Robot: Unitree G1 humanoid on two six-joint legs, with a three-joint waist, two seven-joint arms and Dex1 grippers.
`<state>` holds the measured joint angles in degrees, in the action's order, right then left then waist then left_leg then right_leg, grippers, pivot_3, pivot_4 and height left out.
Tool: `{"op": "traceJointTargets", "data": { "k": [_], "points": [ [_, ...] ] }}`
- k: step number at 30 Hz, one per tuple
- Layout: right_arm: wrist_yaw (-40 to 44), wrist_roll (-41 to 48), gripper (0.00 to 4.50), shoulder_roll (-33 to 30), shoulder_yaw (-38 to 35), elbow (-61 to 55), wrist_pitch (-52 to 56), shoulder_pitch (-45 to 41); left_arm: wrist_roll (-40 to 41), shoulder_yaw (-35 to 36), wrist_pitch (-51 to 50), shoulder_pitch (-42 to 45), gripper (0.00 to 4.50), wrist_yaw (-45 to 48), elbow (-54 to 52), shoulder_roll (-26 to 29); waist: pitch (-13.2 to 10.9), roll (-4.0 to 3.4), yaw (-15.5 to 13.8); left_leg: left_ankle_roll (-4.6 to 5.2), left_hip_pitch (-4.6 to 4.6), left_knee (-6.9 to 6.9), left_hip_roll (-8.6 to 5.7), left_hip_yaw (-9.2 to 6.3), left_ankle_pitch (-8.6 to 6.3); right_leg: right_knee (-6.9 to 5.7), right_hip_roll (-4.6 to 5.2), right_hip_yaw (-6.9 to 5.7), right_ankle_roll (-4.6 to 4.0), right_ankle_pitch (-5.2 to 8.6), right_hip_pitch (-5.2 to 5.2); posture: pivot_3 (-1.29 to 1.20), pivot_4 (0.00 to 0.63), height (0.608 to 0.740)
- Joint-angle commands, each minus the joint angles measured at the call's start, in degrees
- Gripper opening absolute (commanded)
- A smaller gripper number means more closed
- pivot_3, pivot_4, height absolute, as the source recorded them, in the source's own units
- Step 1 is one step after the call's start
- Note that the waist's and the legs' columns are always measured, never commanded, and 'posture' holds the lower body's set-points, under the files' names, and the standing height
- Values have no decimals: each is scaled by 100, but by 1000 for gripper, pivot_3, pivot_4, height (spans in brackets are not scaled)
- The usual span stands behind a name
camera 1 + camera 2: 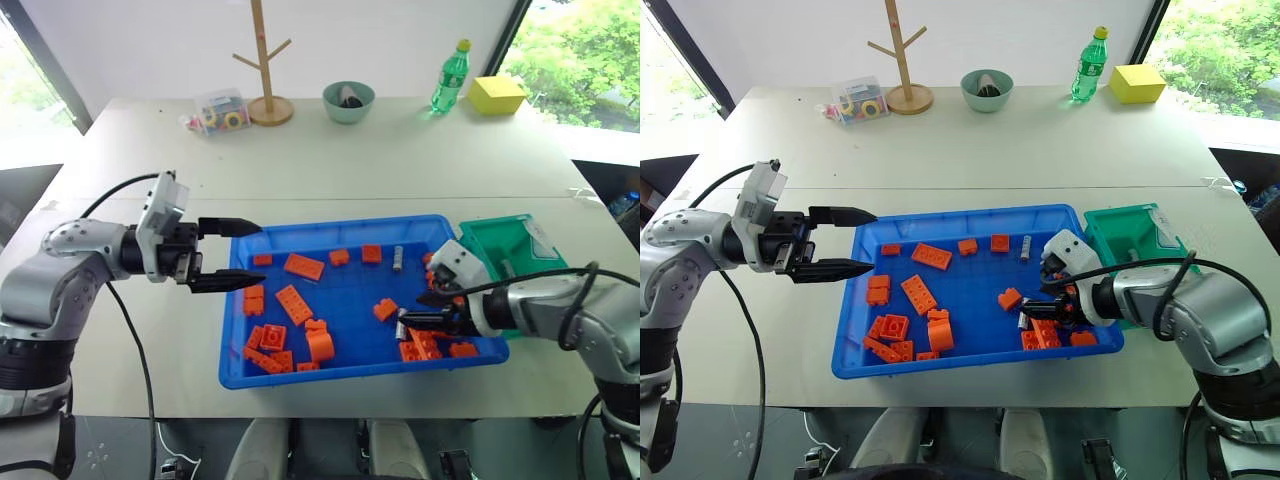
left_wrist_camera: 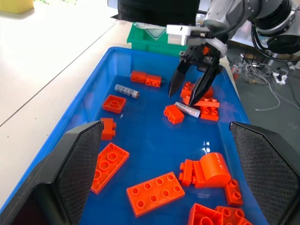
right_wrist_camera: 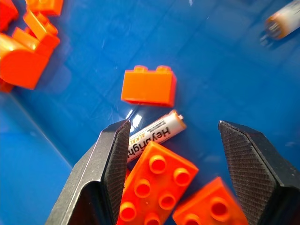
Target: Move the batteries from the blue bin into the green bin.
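Note:
The blue bin (image 1: 250,375) lies on the table in front of me, strewn with orange bricks (image 1: 298,304). One battery (image 1: 397,258) rests near the bin's far wall. A second battery (image 3: 154,136) lies by the right end, partly under a brick. My right gripper (image 3: 174,125) points down inside the bin, open, its fingers straddling that second battery a little above it. The green bin (image 1: 500,245) stands against the blue bin's right far corner. My left gripper (image 1: 240,254) hovers open and empty over the blue bin's left rim, pointing right.
At the table's far edge stand a wooden peg tree (image 1: 264,60), a clear box of small parts (image 1: 220,110), a teal bowl (image 1: 348,101), a green bottle (image 1: 450,78) and a yellow box (image 1: 497,95). Bare tabletop lies between them and the bins.

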<state>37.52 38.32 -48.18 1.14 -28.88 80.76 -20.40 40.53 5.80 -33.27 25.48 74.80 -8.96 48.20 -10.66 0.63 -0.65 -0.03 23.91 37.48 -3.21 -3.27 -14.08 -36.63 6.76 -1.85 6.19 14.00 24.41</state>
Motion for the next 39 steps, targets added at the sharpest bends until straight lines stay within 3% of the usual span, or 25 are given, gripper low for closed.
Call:
{"op": "traceJointTargets", "data": {
  "k": [1, 11, 17, 19, 25, 30, 34, 39],
  "points": [
    [13, -149, 3046, -31, 293, 94, -285, -49, 44, 150, 43, 66, 4500, 22, -79, 74, 0, 1, 5, 0, 0, 0, 0, 0, 0, 0, 0, 0, 0, 0, 0, 0, 150, 703],
    [46, -222, 3046, 94, 746, 96, -425, -313, 32, 148, 72, 106, 4500, 21, -47, 62, 5, 8, 31, 1, -10, 0, 1, 0, 0, -1, -4, 0, 1, 0, -7, 0, 150, 703],
    [276, -213, 3046, -361, 631, -99, -554, -244, 10, 140, 107, 106, 4500, 43, -16, 62, 5, 8, -6, 1, -9, 0, 0, 1, 0, 0, -4, 0, 1, 0, -7, 0, 150, 703],
    [470, -300, 3046, -588, 692, -184, -906, -149, -21, 107, 146, 128, 4500, 45, 23, 31, 4, 8, -14, 2, -7, 1, -2, 0, -1, 0, -4, -2, 1, 0, -7, 0, 150, 703],
    [1277, -1425, 3046, -1275, 936, 164, -3280, -180, -40, 41, 199, 153, 4500, 29, 14, -56, 3, 7, 29, 3, -7, 1, -2, 6, -2, 0, -6, -1, 2, -1, -4, 0, 150, 703],
    [1963, -1668, 3046, -1491, 821, 776, -3975, -622, -75, 39, 220, 204, 4500, 56, 66, -72, 1, 8, 35, 3, -7, 2, -2, 6, -1, -1, -8, -2, 3, -1, -5, 0, 150, 703],
    [1859, -1316, 3046, -1398, 709, 777, -2749, -1008, -89, 67, 225, 166, 4500, 51, 38, -67, 1, 8, 29, 3, -7, 0, -1, 3, -1, -1, -6, -1, 3, -1, -4, 0, 150, 703],
    [1824, -636, 3046, -1300, 399, 163, -1707, -825, -82, 104, 231, 77, 4500, 44, -16, -57, 1, 8, -4, 4, 0, 0, -1, -1, -2, 0, 2, -1, 1, 0, 1, 0, 150, 703]
  ]
}}
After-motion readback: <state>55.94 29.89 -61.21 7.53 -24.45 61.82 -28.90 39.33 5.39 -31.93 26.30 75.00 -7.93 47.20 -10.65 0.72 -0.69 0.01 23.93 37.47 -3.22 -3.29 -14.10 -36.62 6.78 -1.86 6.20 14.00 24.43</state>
